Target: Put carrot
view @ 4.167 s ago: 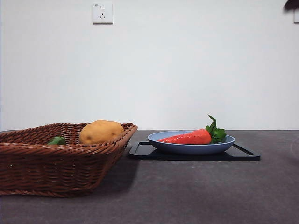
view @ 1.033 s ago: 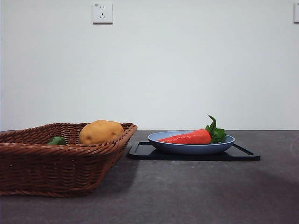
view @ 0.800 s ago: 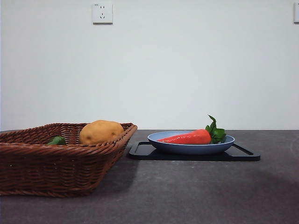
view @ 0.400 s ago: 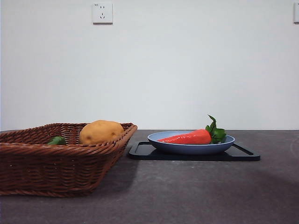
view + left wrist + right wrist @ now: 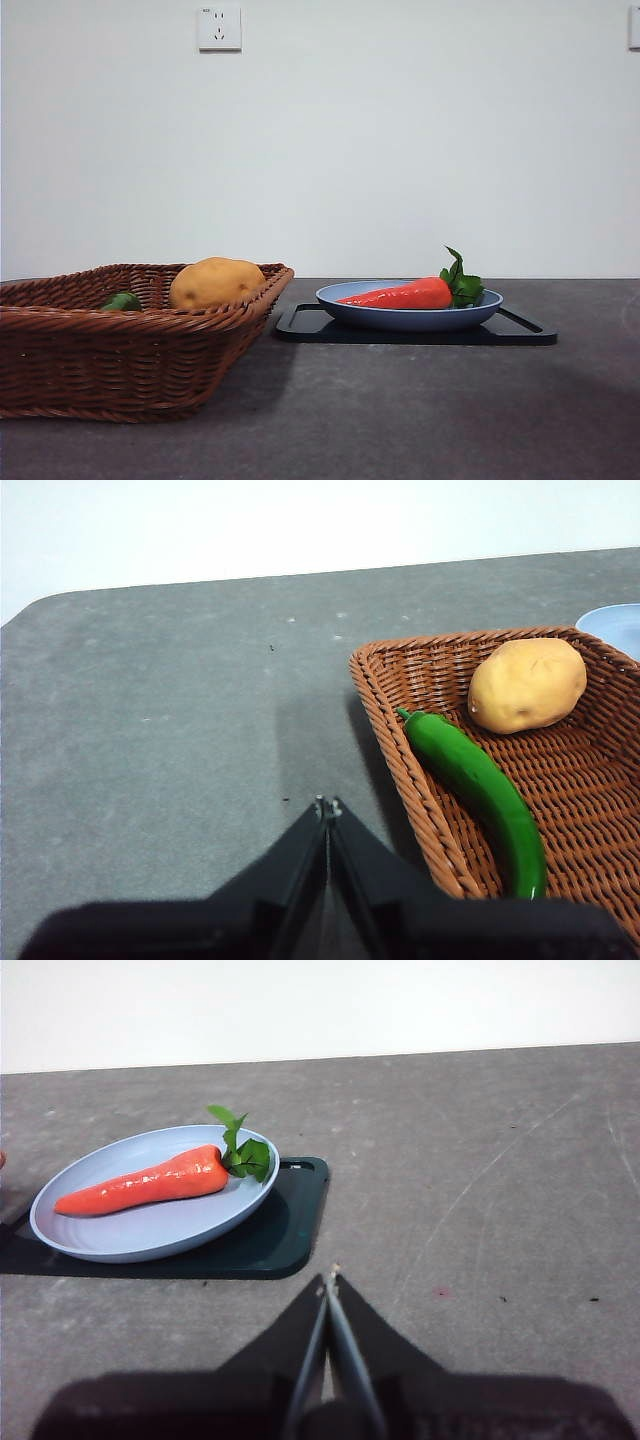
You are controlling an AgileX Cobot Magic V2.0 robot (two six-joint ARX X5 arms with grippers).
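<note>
The red-orange carrot (image 5: 405, 295) with green leaves lies in a pale blue plate (image 5: 400, 319) on a black tray (image 5: 520, 331). It also shows in the right wrist view (image 5: 145, 1183), lying free in the plate (image 5: 150, 1235). My right gripper (image 5: 330, 1278) is shut and empty, above the bare table beside the tray (image 5: 285, 1230). My left gripper (image 5: 327, 805) is shut and empty, over the table just outside the wicker basket (image 5: 400, 730). Neither gripper shows in the front view.
The brown wicker basket (image 5: 110, 365) stands at the left and holds a tan potato (image 5: 216, 282) and a green vegetable (image 5: 122, 301); both show in the left wrist view, potato (image 5: 527, 684) and green pepper (image 5: 480, 790). A wall socket (image 5: 219, 27) is behind.
A black arm tip at the top right corner has left the front view since the earliest frame. Nothing else has moved.
</note>
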